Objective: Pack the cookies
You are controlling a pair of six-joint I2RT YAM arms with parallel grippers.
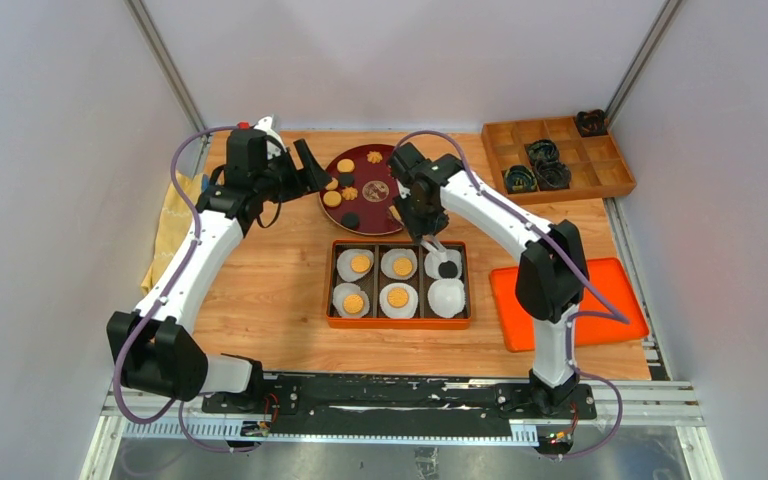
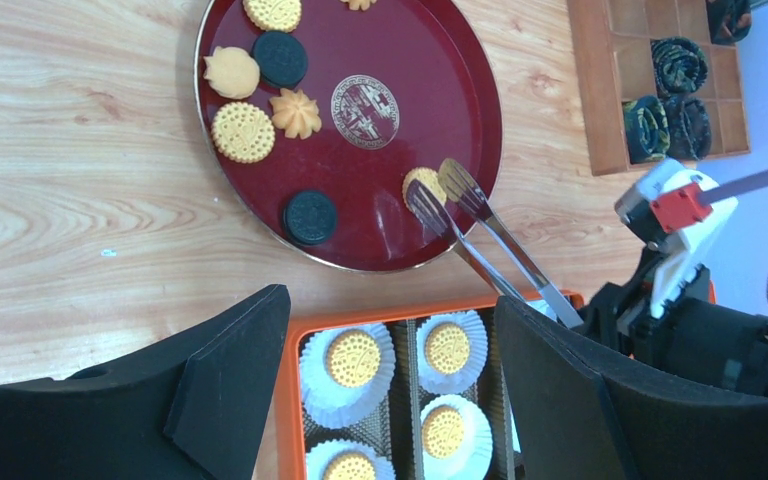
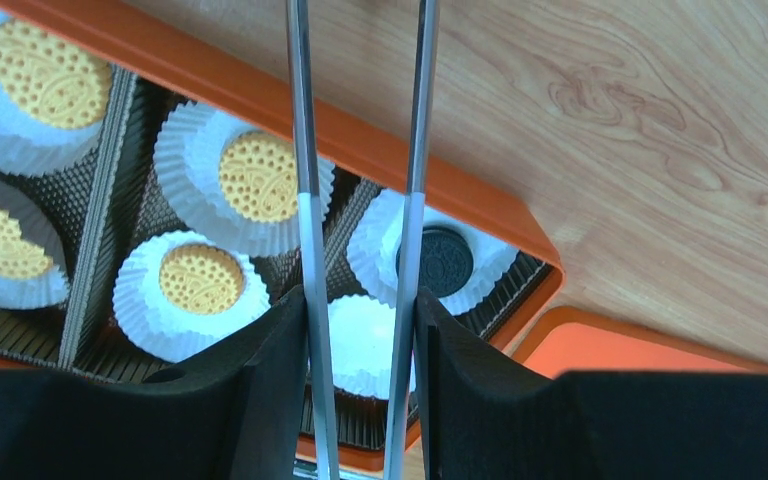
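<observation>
The cookies lie on a dark red round plate (image 1: pixel 388 172): golden round ones (image 2: pixel 243 131), dark ones (image 2: pixel 310 217) and flower-shaped ones (image 2: pixel 296 112). An orange box (image 1: pixel 398 319) holds six white paper cups: four hold golden cookies (image 1: pixel 397 297), one holds a dark cookie (image 3: pixel 440 262), and one is empty (image 3: pixel 365 345). My right gripper (image 1: pixel 423 215) (image 3: pixel 360 300) is shut on metal tongs (image 3: pixel 302 150). The tong tips (image 2: pixel 442 197) are apart over the plate's near edge, beside a golden cookie (image 2: pixel 418 179). My left gripper (image 1: pixel 298 165) (image 2: pixel 390 300) is open and empty, left of the plate.
A wooden compartment tray (image 1: pixel 600 160) with dark items stands at the back right. A flat orange lid (image 1: pixel 600 300) lies right of the box, under the right arm. A yellow cloth (image 1: pixel 168 232) lies at the table's left edge. Grey walls close in three sides.
</observation>
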